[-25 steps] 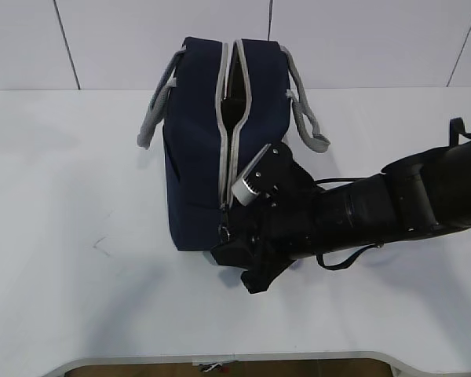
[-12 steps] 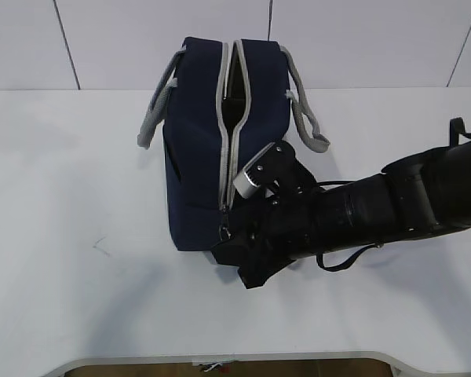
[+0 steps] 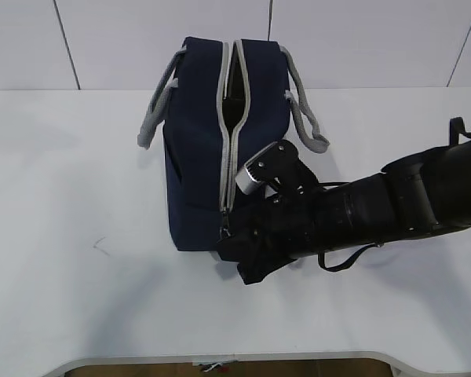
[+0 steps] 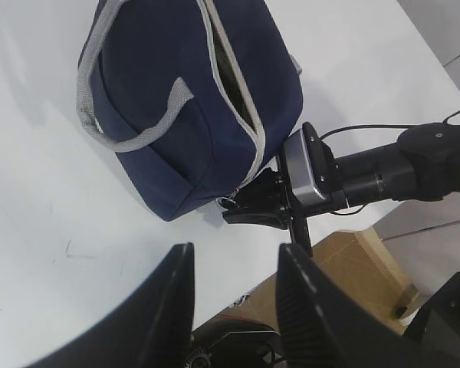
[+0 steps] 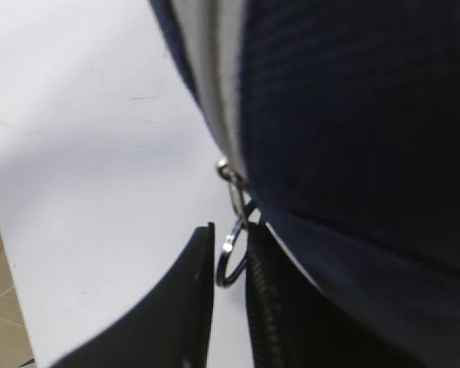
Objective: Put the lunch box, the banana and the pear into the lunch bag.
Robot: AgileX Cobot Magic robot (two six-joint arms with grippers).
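The navy lunch bag [image 3: 196, 157] stands on the white table, its grey zipper [image 3: 227, 149] parted along the far half of the top. My right gripper [image 3: 234, 242] is at the bag's near end, also seen from the left wrist [image 4: 244, 211]. In the right wrist view the bag [image 5: 368, 115] fills the right side. The zipper's ring pull [image 5: 231, 259] hangs between my right gripper's [image 5: 231, 228] narrowed fingers, touching the right one, a thin gap at the left. My left gripper [image 4: 236, 249] is open and empty above the table's front edge. The lunch box, banana and pear are hidden or out of view.
The grey webbing handles [image 3: 155, 110] droop off both sides of the bag. A faint pen mark [image 3: 100, 246] is on the table left of the bag. The brown wooden floor shows below the table's front edge [image 3: 235, 357].
My right gripper's jaws have narrowed around the ring pull, and the wrist has turned a little. The bag has not moved.
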